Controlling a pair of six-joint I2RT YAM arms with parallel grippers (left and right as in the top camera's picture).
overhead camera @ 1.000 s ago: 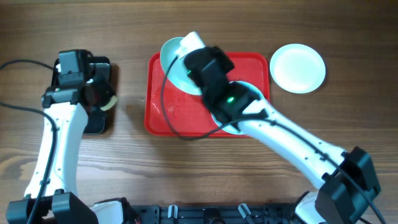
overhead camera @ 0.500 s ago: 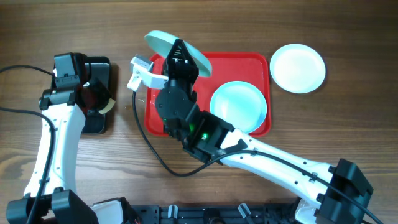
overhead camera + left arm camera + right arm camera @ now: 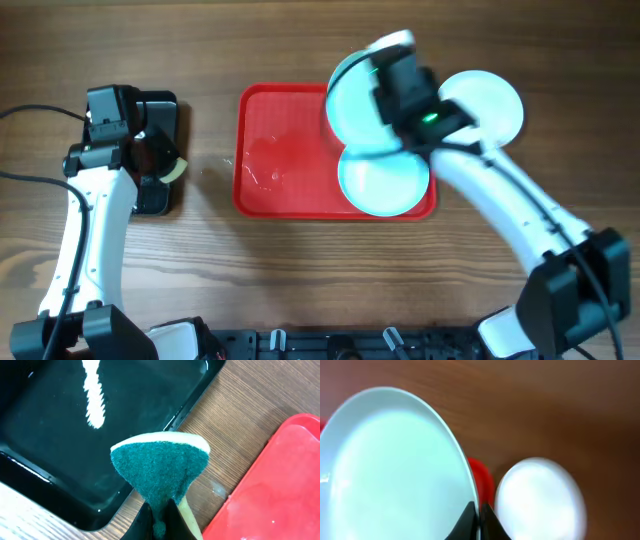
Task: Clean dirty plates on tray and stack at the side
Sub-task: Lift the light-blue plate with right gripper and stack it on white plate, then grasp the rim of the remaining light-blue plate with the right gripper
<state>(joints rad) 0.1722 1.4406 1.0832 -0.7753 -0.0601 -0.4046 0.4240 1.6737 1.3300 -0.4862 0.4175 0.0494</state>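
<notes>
Sponge pinched at left, 1 turquoise plate gripped on edge at right.

At far left the left gripper (image 3: 159, 516) was closed on a green-faced sponge (image 3: 160, 467), which hung over the right edge of the glossy black tray (image 3: 60, 435) where it met the wooden table (image 3: 300, 280). Right of it lay the red tray (image 3: 285, 150), its left half bare apart from a wet smear (image 3: 258, 165). A pale turquoise plate (image 3: 385, 185) lay flat in the tray's right end. Above that end the right gripper (image 3: 380, 90) was clamped on the rim of a 2nd turquoise plate (image 3: 395, 470), held tilted off the tray and overlapping the flat plate in the overhead view. Furthest right, the white plate (image 3: 495, 105) lay on the table just beside the tray.
</notes>
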